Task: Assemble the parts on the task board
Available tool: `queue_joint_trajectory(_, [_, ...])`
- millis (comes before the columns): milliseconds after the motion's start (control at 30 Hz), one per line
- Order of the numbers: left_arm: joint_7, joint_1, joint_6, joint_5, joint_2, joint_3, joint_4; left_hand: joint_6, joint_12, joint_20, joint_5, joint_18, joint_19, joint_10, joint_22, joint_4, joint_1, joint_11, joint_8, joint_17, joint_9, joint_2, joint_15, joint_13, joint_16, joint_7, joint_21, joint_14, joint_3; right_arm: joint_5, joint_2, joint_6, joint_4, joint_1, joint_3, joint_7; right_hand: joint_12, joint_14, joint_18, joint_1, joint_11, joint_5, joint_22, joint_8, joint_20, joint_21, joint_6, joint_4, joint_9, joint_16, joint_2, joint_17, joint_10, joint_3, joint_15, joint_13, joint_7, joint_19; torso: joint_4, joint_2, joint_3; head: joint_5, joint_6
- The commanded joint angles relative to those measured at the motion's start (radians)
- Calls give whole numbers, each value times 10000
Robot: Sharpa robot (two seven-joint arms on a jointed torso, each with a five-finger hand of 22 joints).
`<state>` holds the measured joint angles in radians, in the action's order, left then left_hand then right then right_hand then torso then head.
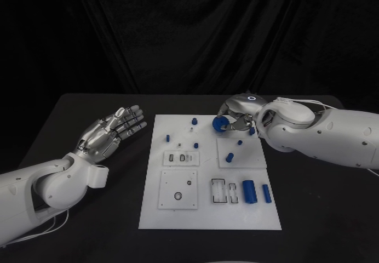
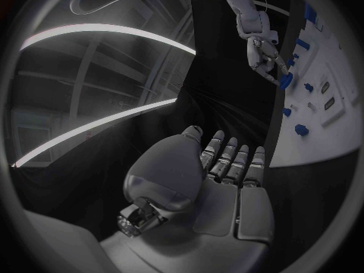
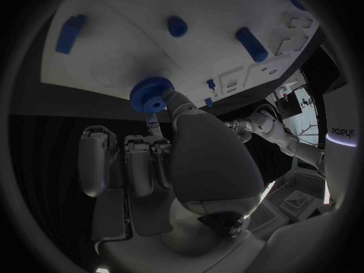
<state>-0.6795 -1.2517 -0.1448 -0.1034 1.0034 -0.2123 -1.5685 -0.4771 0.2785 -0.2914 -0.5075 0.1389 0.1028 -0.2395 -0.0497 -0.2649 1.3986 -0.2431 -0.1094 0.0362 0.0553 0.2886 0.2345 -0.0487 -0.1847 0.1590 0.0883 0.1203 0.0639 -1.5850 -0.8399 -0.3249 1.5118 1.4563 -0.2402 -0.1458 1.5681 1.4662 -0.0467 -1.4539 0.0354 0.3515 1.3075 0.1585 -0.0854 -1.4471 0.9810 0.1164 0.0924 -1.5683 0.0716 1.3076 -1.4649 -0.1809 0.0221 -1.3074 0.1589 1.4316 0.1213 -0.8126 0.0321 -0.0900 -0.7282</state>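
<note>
The white task board (image 1: 207,216) lies in the middle of the black table. My right hand (image 1: 239,113) hovers over the board's far right corner and pinches a blue gear (image 1: 220,124); the right wrist view shows the gear (image 3: 151,94) held at my fingertips just above the board (image 3: 114,48). My left hand (image 1: 110,132) is held above the table left of the board, fingers spread, holding nothing; its fingers (image 2: 231,161) show in the left wrist view. Several blue parts stand or lie on the board, among them a large cylinder (image 1: 248,192) and a smaller one (image 1: 267,193).
Small blue pegs (image 1: 193,119) stand near the board's far edge. Two blue pieces (image 1: 230,157) sit on the raised square plate at the right. White inset plates with slots (image 1: 180,159) and holes (image 1: 178,189) occupy the board's left half. Bare black table surrounds the board.
</note>
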Motion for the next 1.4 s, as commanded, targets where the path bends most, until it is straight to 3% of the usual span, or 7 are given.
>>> queue_joint_trajectory(33, [-1688, 13, -131, -37, -22, 7, -32, -55, 65, -12, -54, -161, 43, -2, -10, 9, 102, -68, -35, 13, 9, -12, 51, -15, -43, 201, 65, 33, -66, -58, 274, -4, 54, 37, 3, 183, 27, 1046, -10, 69, -68, -30, 1257, 1145, 27, -50, 525, -17, 1708, -25, -39, 2632, -1059, 17, 79, -2634, -620, 58, 24, 3, 16, -62, 38])
queue_joint_trajectory(433, [-1689, 13, -159, -37, -92, 7, 17, -87, 91, -12, -73, -175, 74, -23, -22, 21, 116, -71, -46, 16, 13, -19, 65, -19, -67, 206, 91, 48, -127, -58, 1222, 124, -308, 2, 4, 396, 27, 1046, 8, 140, -77, -155, 1319, 1251, 45, -92, 361, -16, 1909, -25, -59, 2632, -1059, 27, 94, -2634, -623, 122, 1, 5, 6, 55, 13])
queue_joint_trajectory(733, [-1674, 13, -191, -37, -174, 7, 86, -86, 93, -12, -95, -182, 79, -23, -22, 26, 122, -69, -47, 16, 13, -22, 68, -18, -74, 210, 94, 51, -160, -58, 1653, 286, -579, -72, 5, 436, 27, 1046, -7, 199, -45, -237, 1277, 1233, 38, -42, 134, -2, 2002, -25, -62, 2632, -1059, 29, 74, -2634, -578, 81, 35, 4, 4, -20, -38])
queue_joint_trajectory(833, [-1665, 14, -198, -37, -182, 8, 94, -86, 93, -12, -95, -182, 79, -23, -22, 26, 122, -69, -47, 16, 13, -22, 68, -18, -74, 210, 94, 51, -160, -58, 1784, 317, -751, -131, 5, 461, 27, 1046, -18, 200, -33, -245, 1248, 1219, 32, -12, 75, -6, 2017, -25, -65, 2632, -1059, 20, 65, -2634, -562, 51, 8, -1, -6, 4, -40])
queue_joint_trajectory(1133, [-1641, 15, -207, -53, -194, 8, 119, -83, 100, -10, -109, -186, 84, -26, -24, 29, 126, -68, -47, 16, 13, -23, 69, -19, -79, 215, 98, 51, -184, -58, 2080, 362, -1168, -260, 6, 517, 27, 1046, -65, 190, 89, -240, 1116, 1026, -49, 146, -349, -25, 2022, -25, -64, 2632, -1059, -84, -36, -2634, -416, -95, -5, -3, 2, 25, -95])
queue_joint_trajectory(1233, [-1637, 16, -215, -57, -205, 8, 129, -83, 100, -10, -109, -186, 84, -26, -24, 29, 126, -68, -47, 16, 13, -23, 69, -19, -79, 215, 98, 51, -184, -58, 2170, 367, -1271, -280, 6, 528, 27, 1046, -67, 209, 94, -306, 1129, 582, -92, 156, -969, 8, 1843, -25, -46, 2632, -1059, -179, -60, -2634, -309, -89, 3, 2, 0, 7, -115])
queue_joint_trajectory(1400, [-1618, 18, -232, -60, -229, 8, 151, -84, 102, -10, -114, -188, 84, -26, -23, 31, 127, -68, -47, 16, 13, -22, 70, -19, -80, 217, 98, 51, -196, -58, 2322, 357, -1447, -303, 6, 529, 27, 1046, -85, 166, 69, -428, 1092, 407, -86, 207, -1109, -3, 1759, -25, -58, 2632, -1059, -268, -42, -2634, -300, -132, 16, -3, -11, -26, -132])
